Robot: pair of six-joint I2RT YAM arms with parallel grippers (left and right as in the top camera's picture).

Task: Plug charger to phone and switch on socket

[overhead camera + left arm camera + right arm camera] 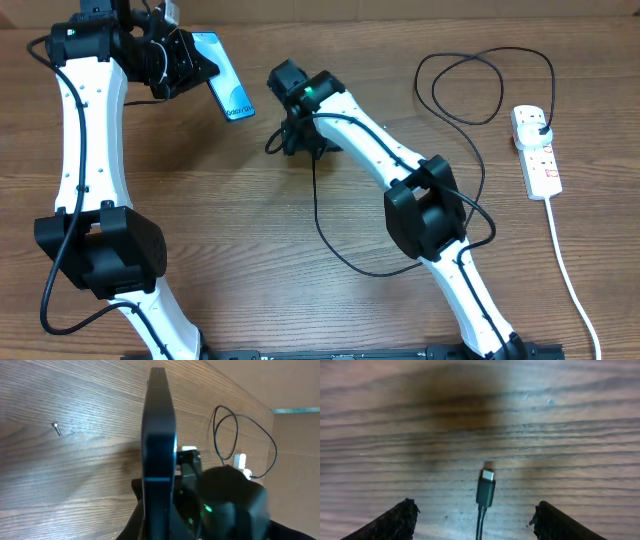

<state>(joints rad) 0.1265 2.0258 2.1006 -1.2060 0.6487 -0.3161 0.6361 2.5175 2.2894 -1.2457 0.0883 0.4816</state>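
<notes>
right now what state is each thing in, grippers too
phone, off the table, held in left gripper
left gripper, jaws shut on phone
charger, tip loose on table, plug in socket
right gripper, jaws open either side of charger tip, not touching
socket, charger plugged in, switch unreadable

"Galaxy" on the phone

Phone is up off the table, tilted, its pale blue screen facing up. The charger, a thin black cable, snakes across the wood and loops by the socket. Its plug sits in the far outlet. The connector tip lies flat on the table, apart from the phone. The socket is a white strip with red markings, lying at the right.
</notes>
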